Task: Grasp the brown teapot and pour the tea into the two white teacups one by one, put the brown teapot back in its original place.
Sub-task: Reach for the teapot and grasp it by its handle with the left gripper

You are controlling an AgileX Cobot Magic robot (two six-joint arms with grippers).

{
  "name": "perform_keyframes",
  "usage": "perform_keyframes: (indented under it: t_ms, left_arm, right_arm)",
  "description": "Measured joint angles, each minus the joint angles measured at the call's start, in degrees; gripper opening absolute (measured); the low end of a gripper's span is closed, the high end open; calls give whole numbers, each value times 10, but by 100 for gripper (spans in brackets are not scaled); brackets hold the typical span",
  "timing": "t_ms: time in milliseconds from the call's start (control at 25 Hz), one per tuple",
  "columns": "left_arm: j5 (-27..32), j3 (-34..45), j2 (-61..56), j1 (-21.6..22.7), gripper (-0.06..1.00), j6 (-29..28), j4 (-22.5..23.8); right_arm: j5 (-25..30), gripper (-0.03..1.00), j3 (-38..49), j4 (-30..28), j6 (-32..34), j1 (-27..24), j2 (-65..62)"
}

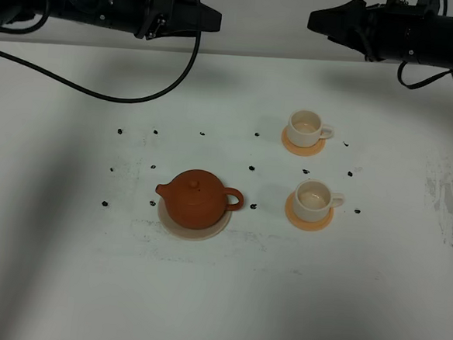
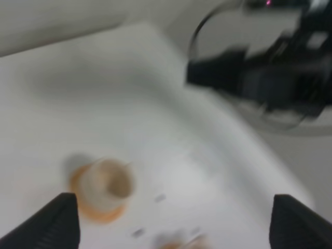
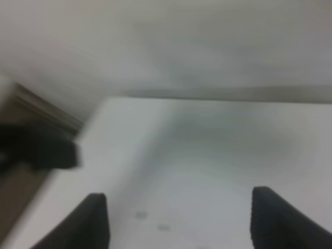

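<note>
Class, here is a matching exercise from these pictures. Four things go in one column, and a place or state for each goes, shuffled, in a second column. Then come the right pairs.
Things
1. brown teapot
2. beige disc
3. nearer white teacup
4. left gripper

Places or states
A. open, holding nothing
B. on an orange coaster
C. under the teapot
D. on the disc, spout toward the left of the high view

Pairs: 1-D, 2-C, 3-B, 4-A

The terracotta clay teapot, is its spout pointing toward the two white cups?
No, the terracotta clay teapot has its spout turned away from the far white cup and the near white cup; its loop handle faces them.
</note>
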Motion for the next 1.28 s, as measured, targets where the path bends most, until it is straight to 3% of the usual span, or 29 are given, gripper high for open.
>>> perform_keyframes:
  t_ms: [240, 440, 600, 760, 880, 1120, 1280]
  left_arm:
    - [-50, -20, -28, -5, 70, -99, 233]
    - [-49, -20, -68, -5, 67, -167, 332]
    - [-38, -16, -107, -5, 67, -186, 387]
    - [-64, 39, -173, -5, 67, -196, 441]
    - [-104, 117, -232, -5, 67, -196, 469]
    - [-206, 272, -337, -5, 66, -192, 480]
    - [-240, 334, -375, -5, 66, -192, 498]
  right_arm:
    - [-122, 59, -6, -180, 83, 0, -49]
    - [-150, 59, -7, -346, 195, 0, -108]
    - [-161, 58, -7, -442, 278, 0, -153]
    - [-162, 58, -7, -522, 311, 7, -205]
    - [-158, 58, -7, -550, 335, 18, -244]
    - [-119, 57, -7, -588, 375, 27, -308]
    - [-83, 56, -7, -616, 404, 29, -343]
